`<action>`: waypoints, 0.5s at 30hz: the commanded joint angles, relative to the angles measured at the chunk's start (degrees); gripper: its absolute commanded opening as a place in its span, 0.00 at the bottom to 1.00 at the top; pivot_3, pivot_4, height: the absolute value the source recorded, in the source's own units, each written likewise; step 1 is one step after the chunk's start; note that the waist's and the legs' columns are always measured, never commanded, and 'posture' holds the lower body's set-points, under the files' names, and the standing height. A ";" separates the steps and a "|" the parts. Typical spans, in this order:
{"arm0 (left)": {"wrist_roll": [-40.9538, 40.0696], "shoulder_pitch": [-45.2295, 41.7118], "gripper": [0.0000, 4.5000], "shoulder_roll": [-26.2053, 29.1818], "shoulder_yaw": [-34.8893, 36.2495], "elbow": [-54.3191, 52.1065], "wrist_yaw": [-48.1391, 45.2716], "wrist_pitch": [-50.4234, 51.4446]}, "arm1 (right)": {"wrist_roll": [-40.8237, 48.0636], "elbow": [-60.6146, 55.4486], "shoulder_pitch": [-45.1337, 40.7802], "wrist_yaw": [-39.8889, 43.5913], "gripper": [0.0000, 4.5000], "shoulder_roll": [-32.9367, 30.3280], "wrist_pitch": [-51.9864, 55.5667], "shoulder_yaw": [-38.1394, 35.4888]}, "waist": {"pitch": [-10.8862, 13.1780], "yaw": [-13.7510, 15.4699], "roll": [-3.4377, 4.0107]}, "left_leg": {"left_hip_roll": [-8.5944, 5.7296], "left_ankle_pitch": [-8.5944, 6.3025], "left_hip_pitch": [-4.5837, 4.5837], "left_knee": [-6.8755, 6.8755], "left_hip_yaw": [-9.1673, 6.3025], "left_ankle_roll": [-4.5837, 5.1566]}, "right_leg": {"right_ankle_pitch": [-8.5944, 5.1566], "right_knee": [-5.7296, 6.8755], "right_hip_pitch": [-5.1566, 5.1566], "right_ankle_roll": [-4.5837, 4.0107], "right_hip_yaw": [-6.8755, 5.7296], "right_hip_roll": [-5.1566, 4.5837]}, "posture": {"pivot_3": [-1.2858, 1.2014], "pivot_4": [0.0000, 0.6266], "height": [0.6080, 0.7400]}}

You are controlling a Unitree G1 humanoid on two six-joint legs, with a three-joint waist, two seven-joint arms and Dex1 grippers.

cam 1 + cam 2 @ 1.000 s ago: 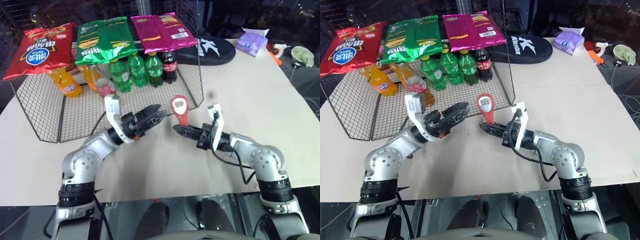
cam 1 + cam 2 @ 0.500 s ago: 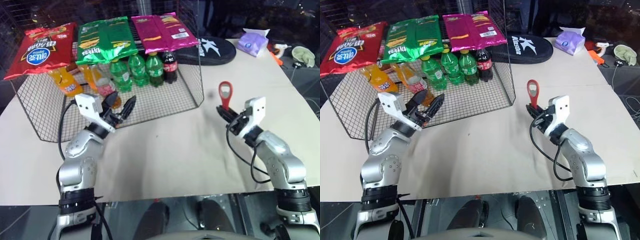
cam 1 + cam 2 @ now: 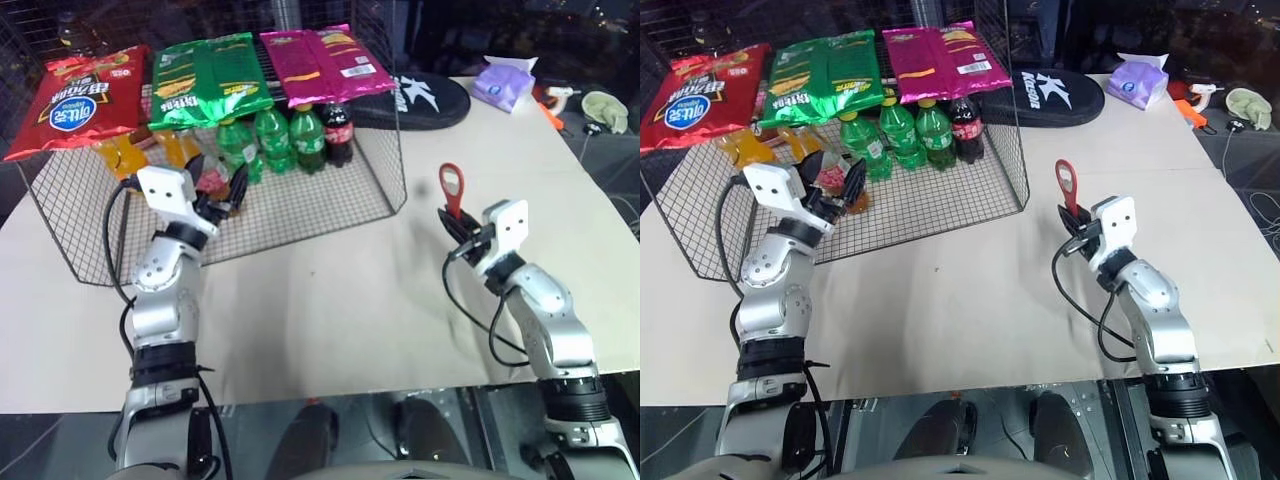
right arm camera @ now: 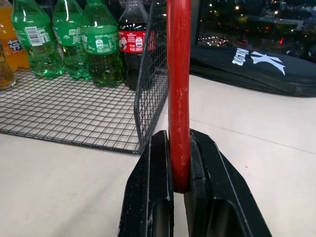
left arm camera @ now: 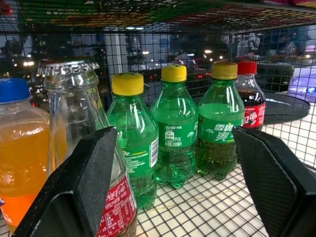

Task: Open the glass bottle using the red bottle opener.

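Head view: the glass bottle (image 3: 832, 172) stands in the wire rack in front of the other bottles, left of the middle, with the left gripper (image 3: 837, 190) wide open at it.

Left wrist view: slide left to centre the bottle, then close low.

Right wrist view: the right gripper (image 4: 180, 165) clamps the red bottle opener (image 4: 178, 74) upright.

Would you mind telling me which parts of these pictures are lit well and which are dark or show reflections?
Head views: the table is evenly lit, the surroundings beyond it dark. Left wrist view: the glass bottle and the green bottles are bright, and points of light dot the dark behind the wire basket. Right wrist view: the red bottle opener carries a faint sheen.
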 commanded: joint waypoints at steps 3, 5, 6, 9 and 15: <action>2.55 2.45 0.85 0.45 1.95 -2.75 4.08 -3.57 | 0.12 -1.67 0.23 0.51 0.00 0.34 -2.75 -0.91 | 0.00 -0.08 0.00 | 0.00 0.00 0.00 0.00 0.00 0.00 | 0.00 0.00 0.00 0.00 0.01 0.00 | 0.52 0.24 1.00; 3.36 3.26 0.85 0.46 2.81 -2.88 6.24 -4.26 | -0.52 -1.75 0.21 2.01 0.00 -0.34 -4.44 -0.21 | 0.00 -0.09 0.00 | 0.00 0.00 0.00 0.00 0.00 0.00 | 0.00 0.00 0.00 0.00 0.00 0.01 | 0.52 0.24 1.00; 3.55 3.47 0.85 0.45 3.00 -2.94 6.80 -4.46 | -0.91 -1.74 0.24 2.56 0.00 -0.65 -5.07 0.08 | 0.00 -0.08 0.00 | 0.00 0.00 0.00 0.00 0.00 0.00 | 0.00 0.01 0.00 0.00 0.01 0.01 | 0.52 0.24 1.00; 4.65 3.83 0.85 0.56 3.46 -2.65 8.75 -5.06 | -2.31 -1.17 0.94 3.14 0.00 -1.15 -6.48 0.64 | 0.00 0.02 0.00 | 0.00 0.00 0.00 0.01 0.00 0.00 | 0.00 0.00 0.00 0.00 0.00 0.00 | 0.52 0.24 1.00; 6.23 1.58 0.85 1.62 2.80 3.03 9.30 -4.45 | -2.76 -1.05 1.08 3.13 0.00 -0.62 -6.95 1.17 | 0.00 0.13 0.00 | -0.01 0.00 0.01 0.01 -0.01 0.00 | 0.00 0.01 0.01 0.00 -0.01 0.01 | 0.52 0.24 1.00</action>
